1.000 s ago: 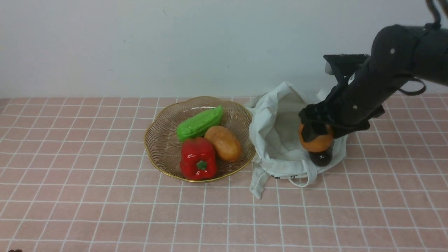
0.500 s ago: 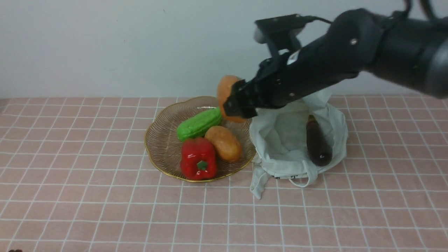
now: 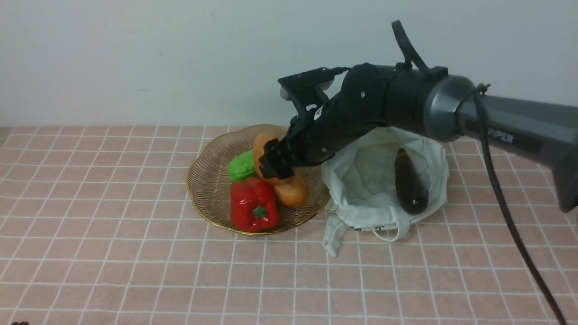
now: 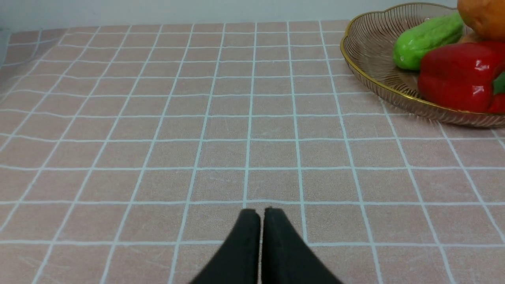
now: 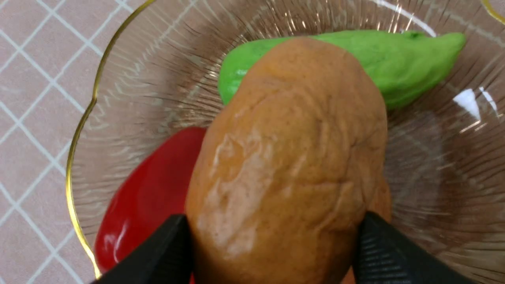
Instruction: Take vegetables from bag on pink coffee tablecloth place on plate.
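Front view: the right pincer point(image 3: 274, 169) grips a potato point(image 3: 264, 146) over the plate point(image 3: 209, 218), where pepper point(image 3: 254, 205), gourd point(image 3: 241, 166) and another potato point(image 3: 293, 193) lie. Only the eggplant point(image 3: 410, 184) seems left in the bag point(image 3: 336, 180). The left pincer point(image 4: 262, 215) is closed, empty.

We see the robot's right arm point(image 3: 408, 97) in matte black, its rounded joint housing dotted with small pale screws. A glossy grey band point(image 3: 445, 108) rings the forearm, and a darker grey link bears "PiPER" point(image 3: 500, 135) in pale letters. A thick black cable point(image 3: 501, 194) shows along it, and a black bracket point(image 3: 307, 83) carries what is probably a small camera. In the left wrist view, the left gripper point(image 4: 262, 211) has dark, tapering fingers.
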You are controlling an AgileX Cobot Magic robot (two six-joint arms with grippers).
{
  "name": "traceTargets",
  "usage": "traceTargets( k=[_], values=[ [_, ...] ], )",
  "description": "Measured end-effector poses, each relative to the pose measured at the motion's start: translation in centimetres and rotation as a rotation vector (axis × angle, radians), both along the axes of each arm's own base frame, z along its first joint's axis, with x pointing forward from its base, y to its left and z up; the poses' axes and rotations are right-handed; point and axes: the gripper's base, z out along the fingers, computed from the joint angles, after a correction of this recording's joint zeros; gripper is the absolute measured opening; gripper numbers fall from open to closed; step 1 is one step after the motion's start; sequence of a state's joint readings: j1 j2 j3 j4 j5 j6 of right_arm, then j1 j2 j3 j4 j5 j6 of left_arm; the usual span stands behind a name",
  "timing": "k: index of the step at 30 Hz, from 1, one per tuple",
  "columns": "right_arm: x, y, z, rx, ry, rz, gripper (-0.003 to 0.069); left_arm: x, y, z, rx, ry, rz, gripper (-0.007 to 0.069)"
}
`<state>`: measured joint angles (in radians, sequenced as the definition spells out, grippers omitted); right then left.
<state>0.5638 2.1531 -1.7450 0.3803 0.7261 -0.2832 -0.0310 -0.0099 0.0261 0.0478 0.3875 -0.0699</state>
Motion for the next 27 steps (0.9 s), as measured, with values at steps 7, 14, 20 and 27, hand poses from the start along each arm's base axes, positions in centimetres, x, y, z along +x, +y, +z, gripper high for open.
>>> traceTargets(
  k=[7, 14, 20, 27],
  values=[
    [-0.1, 0.0, -0.9, -0.08, 0.059, 0.05, 0.0657, 0.0, 0.0, 0.0, 0.0, 0.0, 0.0, -0.0005],
    [0.4, 0.3, 4.6, -0.123, 0.039, 0.126, 0.0692, 0.0, 0.0, 0.0, 0.0, 0.0, 0.0, -0.0005],
    [0.4, -0.2, 10.4, -0.138, -0.035, 0.11, 0.0692, 0.0, 0.0, 0.0, 0.0, 0.0, 0.0, -0.0005],
    [-2.6, -3.0, 18.5, -0.069, -0.149, -0.029, 0.0574, 0.0, 0.0, 0.0, 0.0, 0.0, 0.0, -0.0005]
  ],
)
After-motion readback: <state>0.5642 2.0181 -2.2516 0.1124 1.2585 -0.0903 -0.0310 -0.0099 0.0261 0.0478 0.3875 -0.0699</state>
